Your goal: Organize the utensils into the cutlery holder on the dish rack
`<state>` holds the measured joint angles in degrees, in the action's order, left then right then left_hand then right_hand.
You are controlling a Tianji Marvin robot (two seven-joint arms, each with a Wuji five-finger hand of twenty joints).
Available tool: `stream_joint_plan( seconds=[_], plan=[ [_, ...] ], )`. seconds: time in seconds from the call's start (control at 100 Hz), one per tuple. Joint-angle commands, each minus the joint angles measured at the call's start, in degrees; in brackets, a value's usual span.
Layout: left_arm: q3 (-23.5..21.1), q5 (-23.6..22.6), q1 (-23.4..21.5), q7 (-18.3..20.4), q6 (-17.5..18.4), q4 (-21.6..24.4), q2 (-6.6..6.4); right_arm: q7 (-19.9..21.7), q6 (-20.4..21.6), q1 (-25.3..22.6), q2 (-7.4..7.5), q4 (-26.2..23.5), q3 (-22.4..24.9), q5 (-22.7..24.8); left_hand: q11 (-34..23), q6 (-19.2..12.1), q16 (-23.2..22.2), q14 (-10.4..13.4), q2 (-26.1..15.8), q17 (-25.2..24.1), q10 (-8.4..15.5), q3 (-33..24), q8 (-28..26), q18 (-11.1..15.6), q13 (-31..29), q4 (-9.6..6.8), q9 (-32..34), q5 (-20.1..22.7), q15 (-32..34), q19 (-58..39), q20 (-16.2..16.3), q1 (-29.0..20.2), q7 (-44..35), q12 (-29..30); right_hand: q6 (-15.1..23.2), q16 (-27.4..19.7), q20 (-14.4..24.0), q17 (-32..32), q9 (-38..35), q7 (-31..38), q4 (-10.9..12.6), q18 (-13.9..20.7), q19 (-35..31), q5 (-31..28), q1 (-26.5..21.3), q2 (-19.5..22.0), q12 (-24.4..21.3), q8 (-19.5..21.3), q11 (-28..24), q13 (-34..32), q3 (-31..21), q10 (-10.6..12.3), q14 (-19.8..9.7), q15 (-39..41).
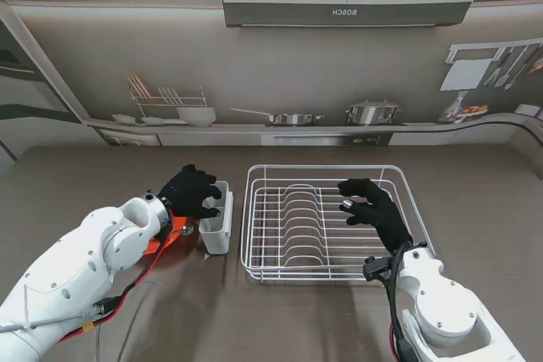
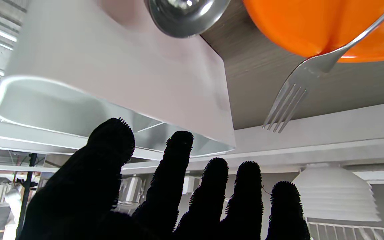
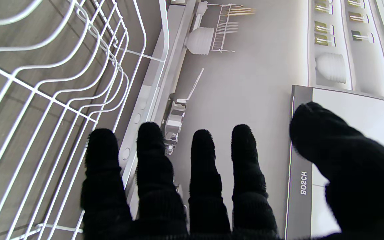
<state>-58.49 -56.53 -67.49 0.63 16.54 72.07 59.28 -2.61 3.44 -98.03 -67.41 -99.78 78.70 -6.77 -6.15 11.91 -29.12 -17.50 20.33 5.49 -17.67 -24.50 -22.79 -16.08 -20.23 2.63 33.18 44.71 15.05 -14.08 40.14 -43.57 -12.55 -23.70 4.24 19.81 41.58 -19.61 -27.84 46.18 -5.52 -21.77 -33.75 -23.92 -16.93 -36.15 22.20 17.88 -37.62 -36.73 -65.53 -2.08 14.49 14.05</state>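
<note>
The left robot hand point(image 1: 191, 193) hovered spread and empty beside the white cutlery holder point(image 1: 216, 219), left of the dish rack point(image 1: 327, 223). A fork point(image 2: 303, 75) lay across an orange plate point(image 2: 318, 26). The right robot hand point(image 1: 373, 208) hung spread over the rack.

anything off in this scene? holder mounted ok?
Yes: the white cutlery holder isn't hung on the dish rack; it stands on the table just left of it. The fork lies on an orange plate beside the holder. Both robot hands hold nothing.
</note>
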Motion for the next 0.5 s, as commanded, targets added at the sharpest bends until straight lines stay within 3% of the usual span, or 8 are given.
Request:
stream_joint_plan(
  seconds=[0.0,0.49],
  plan=[
    [0.3,-0.2,0.4,1.2,0.2,-0.5,-0.09,0.7,-0.2,-0.3,-0.31,-0.2,0.0,-0.3,1.0,-0.4,0.2,0.6,0.9,-1.0,-0.4,-1.4,-0.6,1.1,1.6,0.71,-2.5,2.0,-1.0,1.8,-0.7,1.8,-0.6,1.1,0.4,0.0,1.6,-0.1,-0.9,-0.5,-0.4,-0.2,1.1,-0.6,1.3,0.3,0.0,-0.6,0.5,-0.9,1.0,0.9,-1.3,-0.5],
    [4.7,1.5,3.6,-0.2,0.3,-5.2,0.18,0.7,-0.5,-0.3,-0.36,-0.2,0.0,-0.8,1.3,-1.5,0.2,0.7,1.4,-0.5,-0.4,-3.2,-2.0,1.2,1.1,0.58,-3.1,4.8,-0.6,1.6,-1.0,0.3,-2.5,3.8,0.1,0.1,1.8,-0.1,-1.2,-0.5,-0.3,-0.3,1.2,-0.7,1.3,0.6,0.0,-0.6,0.5,-1.1,1.0,0.7,-1.2,-0.5]
  ],
)
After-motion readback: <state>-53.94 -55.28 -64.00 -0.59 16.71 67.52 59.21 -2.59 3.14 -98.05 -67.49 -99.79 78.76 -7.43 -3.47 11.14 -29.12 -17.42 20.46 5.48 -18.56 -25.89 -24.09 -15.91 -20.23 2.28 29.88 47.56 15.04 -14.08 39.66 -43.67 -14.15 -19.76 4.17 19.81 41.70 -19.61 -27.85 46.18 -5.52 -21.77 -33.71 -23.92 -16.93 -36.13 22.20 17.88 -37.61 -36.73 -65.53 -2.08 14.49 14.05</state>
